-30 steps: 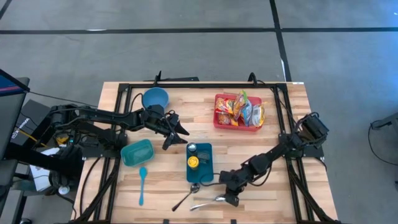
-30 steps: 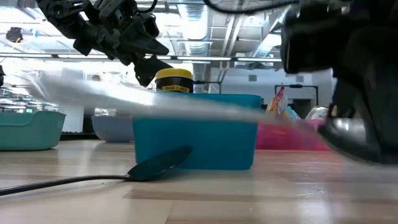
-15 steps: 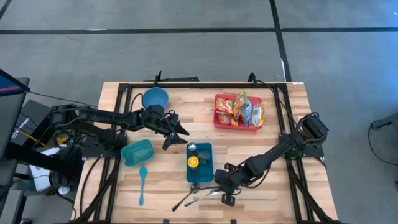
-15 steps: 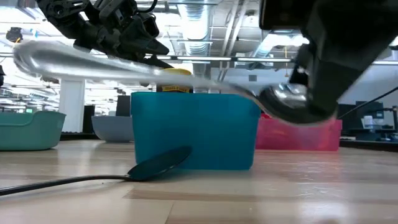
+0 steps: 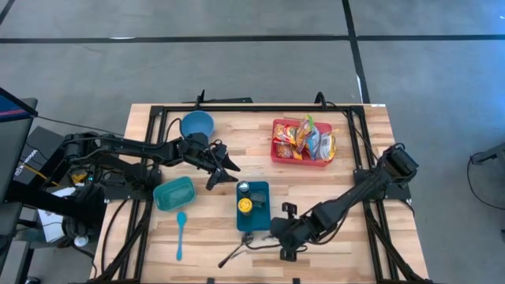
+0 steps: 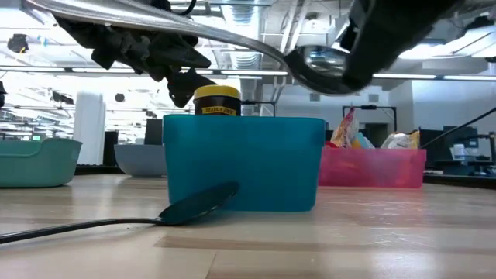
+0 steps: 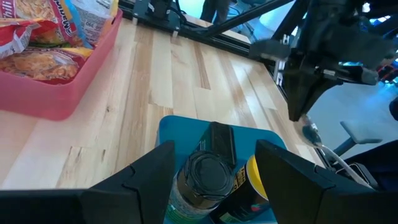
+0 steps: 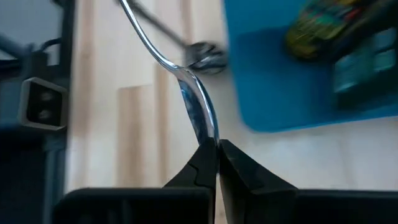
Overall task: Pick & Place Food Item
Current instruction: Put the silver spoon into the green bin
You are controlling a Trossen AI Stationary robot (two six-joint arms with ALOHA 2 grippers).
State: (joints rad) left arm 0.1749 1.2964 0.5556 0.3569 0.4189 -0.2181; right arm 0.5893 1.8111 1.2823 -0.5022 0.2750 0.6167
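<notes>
My right gripper hangs above the table's near edge, just right of the blue tray. It is shut on a silver spoon, which is clear of the table. The tray holds a yellow-lidded jar and a dark-capped bottle. Food packets lie in the red basket at the far right. My left gripper hovers open, left of and above the tray's far end, touching nothing. My right gripper pinches the silver spoon at its bowl end between its two shut fingers, slanting down from the table's right. The spoon's bowl shows beside the fingers. The handle sticks out toward the table's left, lifted clear above the tray's height.
A dark spoon lies on the wood before the tray. A teal spoon and a teal container stand to the left. A blue bowl is at the far left.
My right gripper has risen and shifted a little toward the table's left, rolling and tipping as it went. The silver spoon, first low by the dark spoon, is now lifted well clear, its handle swung up above the tray.
</notes>
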